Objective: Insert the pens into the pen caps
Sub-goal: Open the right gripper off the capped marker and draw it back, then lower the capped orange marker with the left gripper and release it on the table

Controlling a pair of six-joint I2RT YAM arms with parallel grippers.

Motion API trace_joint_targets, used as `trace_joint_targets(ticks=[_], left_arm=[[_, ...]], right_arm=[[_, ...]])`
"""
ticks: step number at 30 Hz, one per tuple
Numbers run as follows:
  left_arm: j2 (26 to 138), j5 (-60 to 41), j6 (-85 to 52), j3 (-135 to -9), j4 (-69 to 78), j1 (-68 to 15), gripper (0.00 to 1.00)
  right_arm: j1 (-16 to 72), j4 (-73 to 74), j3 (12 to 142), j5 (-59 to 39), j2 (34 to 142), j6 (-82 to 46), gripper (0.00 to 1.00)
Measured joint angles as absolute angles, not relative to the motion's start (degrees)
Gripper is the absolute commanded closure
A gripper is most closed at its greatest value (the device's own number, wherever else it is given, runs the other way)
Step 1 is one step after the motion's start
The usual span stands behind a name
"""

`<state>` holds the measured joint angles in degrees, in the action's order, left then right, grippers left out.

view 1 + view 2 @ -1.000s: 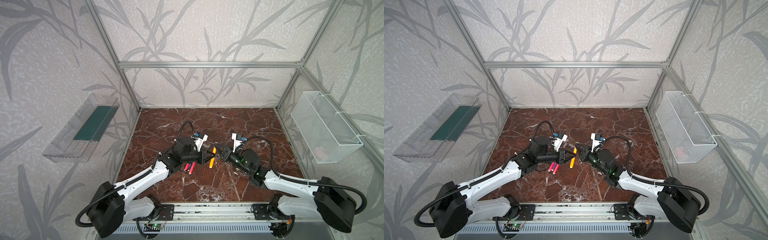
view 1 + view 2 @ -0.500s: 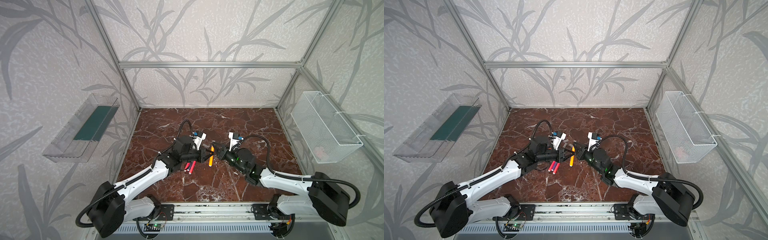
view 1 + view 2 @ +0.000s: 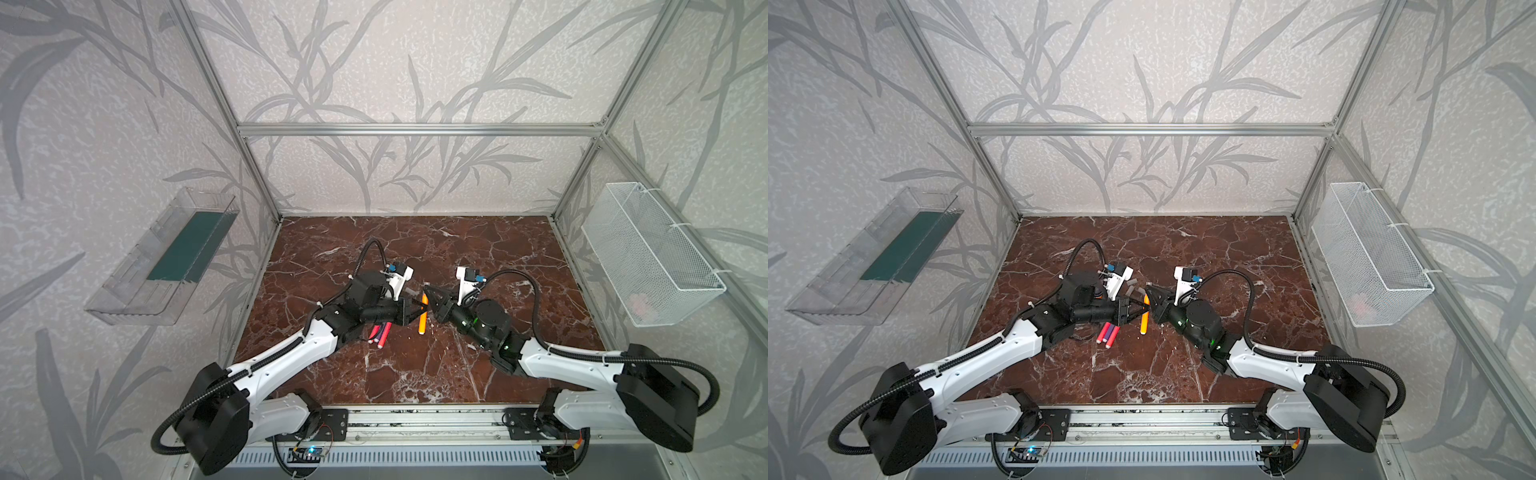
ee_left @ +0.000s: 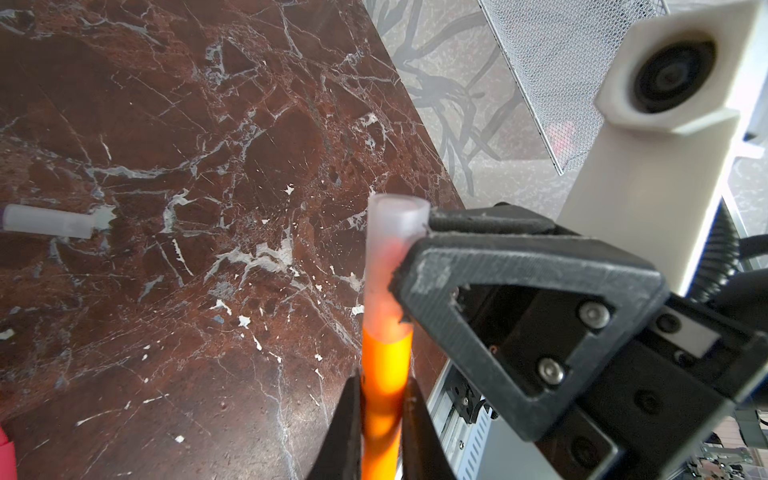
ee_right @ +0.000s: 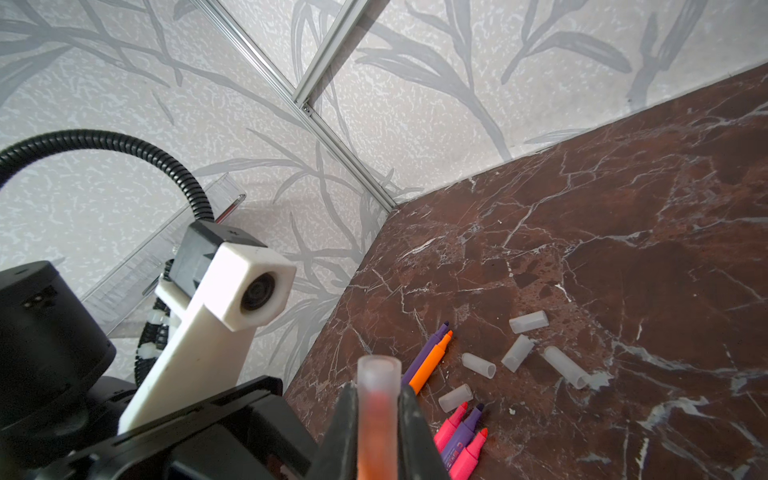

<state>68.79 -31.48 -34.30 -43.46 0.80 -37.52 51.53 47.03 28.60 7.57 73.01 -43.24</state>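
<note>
Middle of both top views: your left gripper (image 4: 382, 419) pinches the orange pen (image 3: 422, 322), your right gripper (image 5: 379, 415) clamps the cap (image 4: 395, 249), opposed, likely to seat the tip.

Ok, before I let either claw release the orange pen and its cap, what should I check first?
1. Left claw shut on the slim orange marker pen: ok.
2. Right claw shut on the translucent greyish-white plastic cap: ok.
3. Pen tip inside the cap: ok, orange shows through its wall.
4. Cap pushed fully home: cannot tell.
5. Pen and cap in line: ok in the left wrist view.
6. Five loose caps and five uncapped pens lying on the red-brown marble tabletop for later: ok.
</note>
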Motion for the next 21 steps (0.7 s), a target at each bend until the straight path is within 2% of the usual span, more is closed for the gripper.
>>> trace_joint_targets(ticks=[3, 4, 6, 9, 13, 21], left_arm=[[68.7, -28.6, -34.3, -43.8, 0.9, -36.7, 1.00], [68.7, -27.2, -34.4, -43.9, 1.1, -35.9, 1.00], [68.6, -24.6, -34.4, -44.2, 1.4, -34.5, 1.00], [69.0, -22.3, -34.4, -44.8, 1.2, -34.1, 1.00], [72.7, -19.7, -34.6, -46.8, 1.3, -34.6, 1.00], [93.5, -12.0, -34.9, -63.0, -4.1, -41.4, 1.00]], right_arm=[[52.1, 43.9, 29.5, 8.2, 72.1, -42.6, 0.33], [52.5, 42.7, 29.5, 8.4, 71.4, -42.3, 0.24], [52.9, 40.0, 29.5, 9.1, 69.5, -41.5, 0.14], [52.9, 34.9, 29.6, 11.3, 65.3, -40.3, 0.06], [52.5, 27.7, 29.5, 16.5, 57.7, -39.2, 0.05], [45.3, 15.8, 22.9, 23.8, 43.5, -40.3, 0.05]])
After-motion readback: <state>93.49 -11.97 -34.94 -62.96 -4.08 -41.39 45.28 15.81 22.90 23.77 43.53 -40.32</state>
